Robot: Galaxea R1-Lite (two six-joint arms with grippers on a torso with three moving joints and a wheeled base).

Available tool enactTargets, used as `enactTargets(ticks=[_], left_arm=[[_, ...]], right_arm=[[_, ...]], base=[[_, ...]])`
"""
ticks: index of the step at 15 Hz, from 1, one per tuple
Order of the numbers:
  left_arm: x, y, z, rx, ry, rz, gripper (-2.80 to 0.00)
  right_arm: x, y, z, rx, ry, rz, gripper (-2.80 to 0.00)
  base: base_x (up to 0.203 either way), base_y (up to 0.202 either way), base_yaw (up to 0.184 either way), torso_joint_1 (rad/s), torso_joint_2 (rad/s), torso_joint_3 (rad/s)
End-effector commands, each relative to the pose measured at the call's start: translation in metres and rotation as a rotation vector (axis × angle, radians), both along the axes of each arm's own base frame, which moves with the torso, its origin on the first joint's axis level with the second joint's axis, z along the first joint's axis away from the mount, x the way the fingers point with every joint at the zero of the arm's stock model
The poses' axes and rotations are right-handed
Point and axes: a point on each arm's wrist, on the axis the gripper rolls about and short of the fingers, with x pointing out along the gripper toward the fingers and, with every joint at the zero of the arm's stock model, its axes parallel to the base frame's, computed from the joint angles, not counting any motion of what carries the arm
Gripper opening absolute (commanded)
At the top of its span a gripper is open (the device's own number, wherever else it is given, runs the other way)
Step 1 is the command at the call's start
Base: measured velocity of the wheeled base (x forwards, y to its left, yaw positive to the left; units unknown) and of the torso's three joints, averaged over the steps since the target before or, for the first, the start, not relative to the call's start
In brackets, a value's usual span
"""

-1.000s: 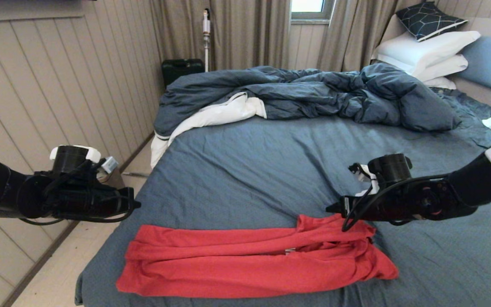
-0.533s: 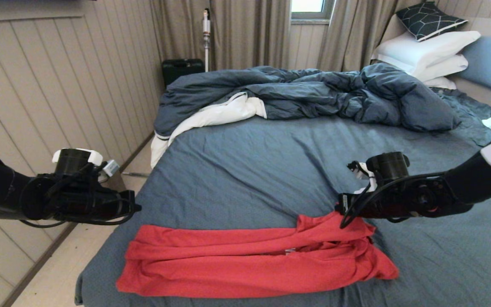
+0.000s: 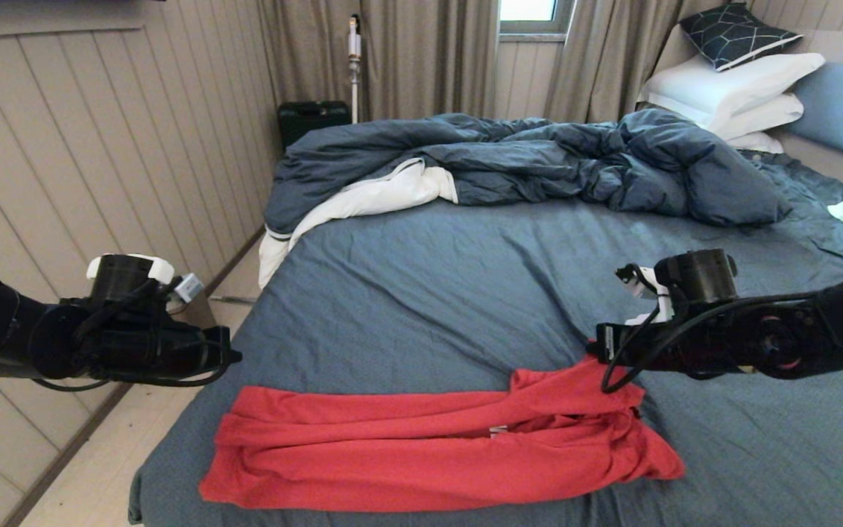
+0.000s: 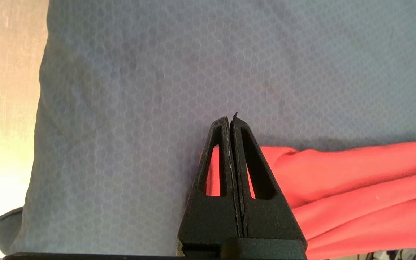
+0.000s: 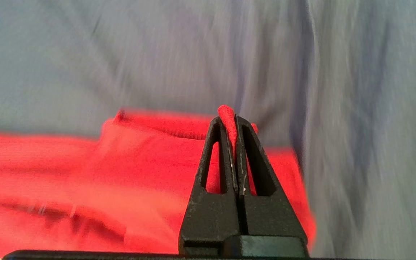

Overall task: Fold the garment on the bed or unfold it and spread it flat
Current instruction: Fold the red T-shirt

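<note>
Garment (image 3: 436,446): bunched strip at near edge of bed (image 3: 465,293) | right gripper (image 5: 234,121): jaws clenched on thin fold of its far edge | left gripper (image 4: 230,121): jaws clenched empty (beside left end) | risk: shallow pinch may slip when pulled.

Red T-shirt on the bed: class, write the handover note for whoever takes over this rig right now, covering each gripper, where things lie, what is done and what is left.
Right gripper: shut on a pinch of the red T-shirt at its far right edge, just above the cloth.
Left gripper: shut, empty, hanging over the sheet beside the shirt's left end.
The shirt lies in a long, bunched band across the near edge of the bed; the duvet is heaped further back.
Done: right-side grasp.
Left: no neat fold or flat spread yet; the left end is not gripped.
</note>
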Motion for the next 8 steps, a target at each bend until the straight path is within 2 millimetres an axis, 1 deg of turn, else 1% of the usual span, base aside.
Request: enactTargets(ticks=[1, 4, 5, 6, 8], left_arm=[[-0.002, 0.0, 0.002, -0.003, -0.005, -0.001, -2.8], [-0.002, 0.0, 0.002, -0.001, -0.009, -0.003, -2.8], [-0.001, 0.0, 0.001, -0.001, -0.009, -0.003, -2.8], [-0.001, 0.0, 0.001, -0.001, -0.009, -0.004, -2.8], [-0.001, -0.001, -0.001, -0.002, 0.0, -0.007, -2.8]], right_arm=[[-0.03, -0.003, 0.016, 0.006, -0.033, 0.007, -2.8], [-0.074, -0.007, 0.021, 0.022, -0.037, 0.042, -2.8], [-0.087, -0.008, 0.018, 0.022, -0.024, 0.055, -2.8], [-0.097, -0.009, 0.012, 0.018, -0.007, 0.065, -2.8], [-0.11, -0.011, 0.002, 0.01, -0.005, 0.072, -2.8]], base=[[0.0, 0.0, 0.0, 0.0, 0.0, 0.0], [0.0, 0.0, 0.0, 0.0, 0.0, 0.0], [0.0, 0.0, 0.0, 0.0, 0.0, 0.0], [0.0, 0.0, 0.0, 0.0, 0.0, 0.0], [0.0, 0.0, 0.0, 0.0, 0.0, 0.0]])
